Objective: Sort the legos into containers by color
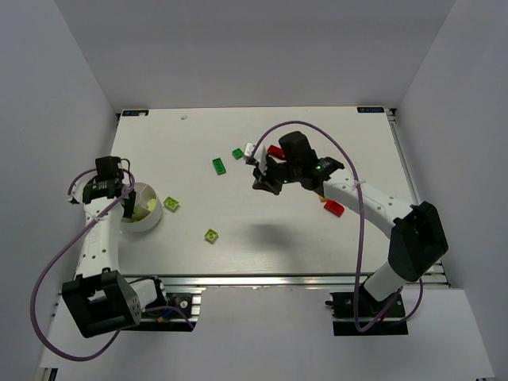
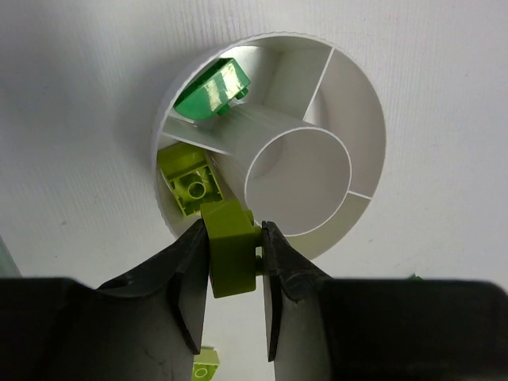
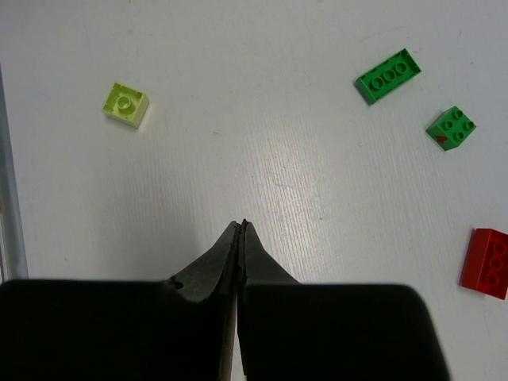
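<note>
**Left wrist view:** left gripper (image 2: pixel 235 238) pinching held lime brick (image 2: pixel 232 255) at near rim of white dish (image 2: pixel 359 119). Just ahead of fingertips, second lime brick (image 2: pixel 190 184) in one compartment, dark green brick (image 2: pixel 213 89) in next beyond. Top view: grip not discernible.

**Right wrist view:** right gripper (image 3: pixel 240 230) pressed together, holding nothing, over table (image 3: pixel 278 175). Loose lime brick (image 3: pixel 125 105) ahead-left, long green brick (image 3: pixel 387 75) and square green brick (image 3: pixel 452 128) ahead-right, red brick (image 3: pixel 486 262) right.

The white table (image 1: pixel 262 254) bears a round dish (image 1: pixel 152 220) at the left, a lime brick (image 1: pixel 171 204) just beside it, two green bricks (image 1: pixel 219 165) farther off, and a red brick (image 1: pixel 334 208) at the right.
</note>
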Robot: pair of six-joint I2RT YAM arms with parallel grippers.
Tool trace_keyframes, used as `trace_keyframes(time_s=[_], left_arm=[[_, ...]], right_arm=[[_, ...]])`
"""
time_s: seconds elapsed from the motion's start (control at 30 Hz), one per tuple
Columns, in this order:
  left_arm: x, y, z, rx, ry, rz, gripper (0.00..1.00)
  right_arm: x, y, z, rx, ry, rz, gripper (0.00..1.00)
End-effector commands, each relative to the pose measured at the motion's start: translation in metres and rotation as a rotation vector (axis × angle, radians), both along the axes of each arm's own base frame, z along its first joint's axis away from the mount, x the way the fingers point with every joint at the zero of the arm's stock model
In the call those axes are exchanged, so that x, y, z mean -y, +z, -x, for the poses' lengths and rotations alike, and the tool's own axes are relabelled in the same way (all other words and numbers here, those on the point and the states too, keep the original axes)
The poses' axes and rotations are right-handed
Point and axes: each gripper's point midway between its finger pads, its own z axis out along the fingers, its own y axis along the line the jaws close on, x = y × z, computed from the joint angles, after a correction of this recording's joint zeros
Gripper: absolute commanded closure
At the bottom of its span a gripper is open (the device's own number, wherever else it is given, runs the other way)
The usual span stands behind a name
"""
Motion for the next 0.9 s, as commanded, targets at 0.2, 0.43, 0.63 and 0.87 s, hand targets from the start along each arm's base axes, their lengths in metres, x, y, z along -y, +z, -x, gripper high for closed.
trace_keyframes(time_s=[0.2, 0.43, 0.63, 0.87], left_arm=[[-0.010, -0.006, -0.008, 0.021, 0.006, -0.007, 0.91], [-0.009, -0.015, -0.007, 0.015, 0.008, 0.015, 0.74], [-0.006, -0.020, -0.006, 0.013, 0.003, 0.036, 0.59], [-0.003, -0.023, 0.000, 0.008, 0.005, 0.049, 0.53]], right_arm=[[-0.001, 0.022, -0.004, 0.038, -0.001, -0.062, 1.00], [0.000, 0.021, -0.005, 0.037, -0.001, -0.063, 1.00], [0.001, 0.021, -0.007, 0.034, -0.004, -0.060, 1.00], [0.000, 0.021, -0.007, 0.032, 0.000, -0.062, 1.00]])
